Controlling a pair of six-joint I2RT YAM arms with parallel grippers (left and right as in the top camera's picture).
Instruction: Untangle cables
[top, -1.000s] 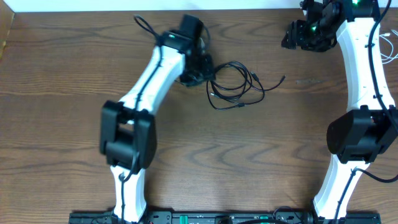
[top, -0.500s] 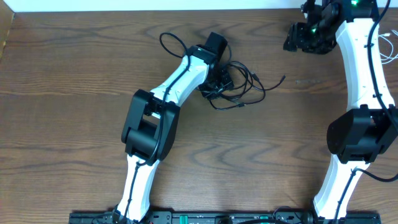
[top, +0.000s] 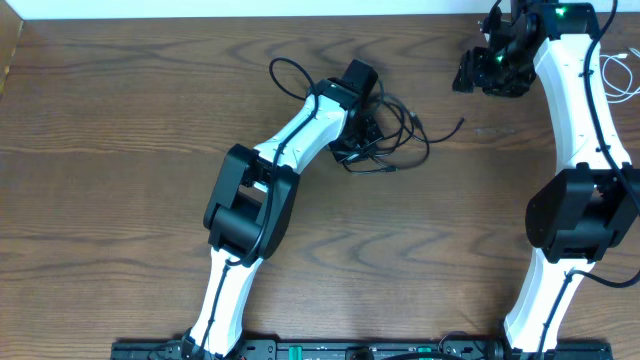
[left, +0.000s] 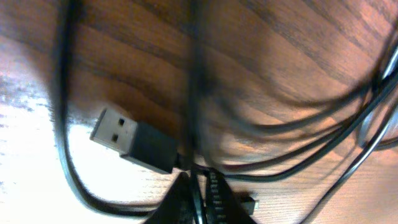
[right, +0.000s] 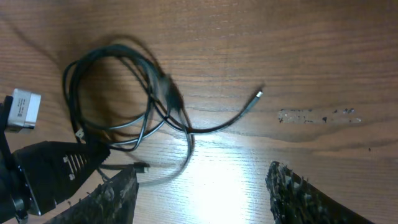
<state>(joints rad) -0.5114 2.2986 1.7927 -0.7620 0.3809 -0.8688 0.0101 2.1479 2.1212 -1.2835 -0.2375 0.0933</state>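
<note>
The black cable (top: 400, 135) lies in a loose coil on the wooden table, right of centre at the back. My left gripper (top: 360, 142) sits at the coil's left edge. In the left wrist view its jaws (left: 198, 199) are shut on a strand of the black cable (left: 193, 118), with the USB plug (left: 132, 139) just beside them. My right gripper (top: 478, 72) hovers open at the back right, apart from the coil. Its wrist view looks down on the black cable (right: 124, 93) and a free plug end (right: 258, 94). A bit of the white cable (top: 621, 78) shows at the right edge.
The table's back edge runs just behind both grippers. A pale smudge (right: 317, 115) marks the wood right of the coil. The left arm (top: 290, 150) crosses the table diagonally from the front. The right arm (top: 580, 120) stands along the right side.
My left arm swung right onto the coil and its jaws closed on a strand. The coil shifted slightly up and right. The right gripper barely moved.
</note>
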